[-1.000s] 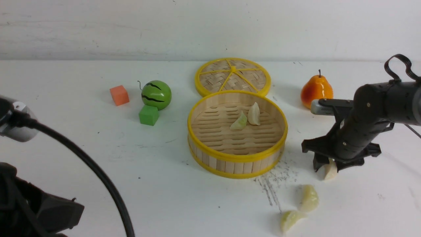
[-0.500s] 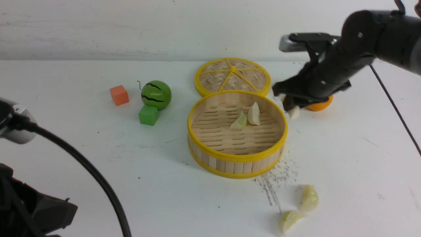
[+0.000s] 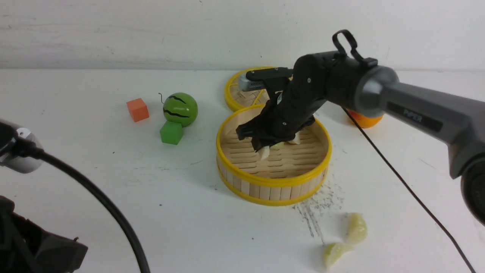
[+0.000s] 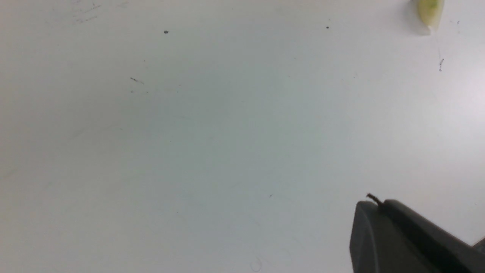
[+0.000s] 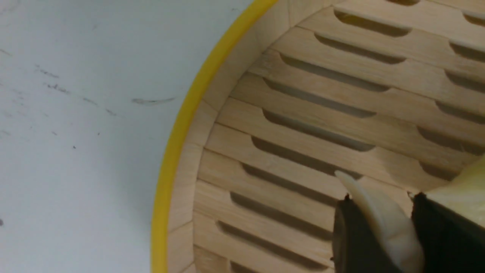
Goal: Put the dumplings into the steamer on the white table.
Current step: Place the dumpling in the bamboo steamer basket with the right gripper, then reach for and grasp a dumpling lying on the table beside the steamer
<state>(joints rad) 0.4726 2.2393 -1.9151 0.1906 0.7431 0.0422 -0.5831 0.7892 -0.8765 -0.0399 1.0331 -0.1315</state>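
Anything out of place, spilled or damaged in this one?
Nothing spilled or broken. The only oddity is a patch of dark scratch marks on the white table by the near-right wall of the steamer. Two dumplings lie loose nearby, simply not yet loaded.

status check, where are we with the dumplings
Right gripper shut on a dumpling, low inside the steamer. Left gripper shut, idle. Two more dumplings wait on the table. Two others sit in the steamer, close by the held one.
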